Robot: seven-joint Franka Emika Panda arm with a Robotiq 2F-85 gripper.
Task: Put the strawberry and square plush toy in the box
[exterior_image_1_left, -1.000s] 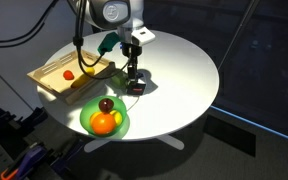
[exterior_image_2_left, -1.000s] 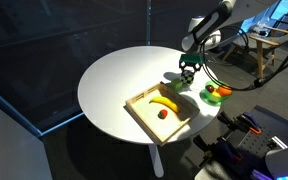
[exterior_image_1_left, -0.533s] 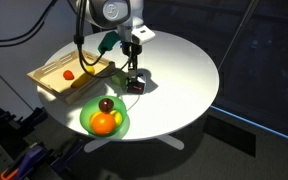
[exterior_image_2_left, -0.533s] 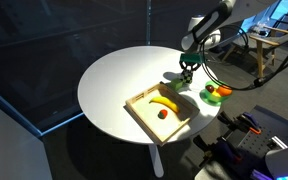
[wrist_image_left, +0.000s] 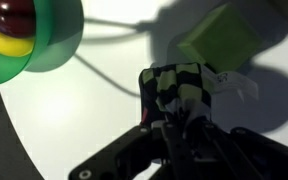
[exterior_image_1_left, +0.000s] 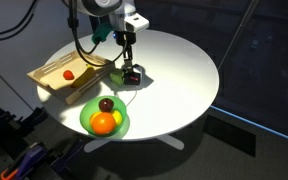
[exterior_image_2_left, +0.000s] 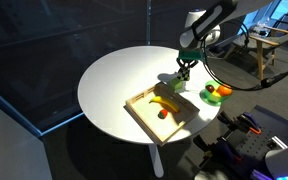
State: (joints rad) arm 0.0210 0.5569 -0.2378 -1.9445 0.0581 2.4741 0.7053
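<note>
My gripper (wrist_image_left: 174,126) is shut on the square plush toy (wrist_image_left: 179,90), a small dark checked square that hangs just above the white table in both exterior views (exterior_image_1_left: 132,74) (exterior_image_2_left: 184,73). The box (exterior_image_1_left: 46,80) is a shallow light-wood tray at the table's edge. The strawberry (exterior_image_1_left: 70,72) lies inside it next to a banana (exterior_image_2_left: 164,102), and it shows again as a small red fruit (exterior_image_2_left: 163,113). The gripper stands apart from the box, beside one corner of it.
A yellow-green cube (wrist_image_left: 222,40) sits on the table right by the held toy. A round green bowl (exterior_image_1_left: 87,125) holds an orange (exterior_image_1_left: 103,123) and a dark maroon fruit (exterior_image_1_left: 106,104). The round white table (exterior_image_1_left: 179,70) drops off at its rim.
The jaws have closed on the plush toy. The gripper has risen a little and shifted toward the box with the toy in it.
</note>
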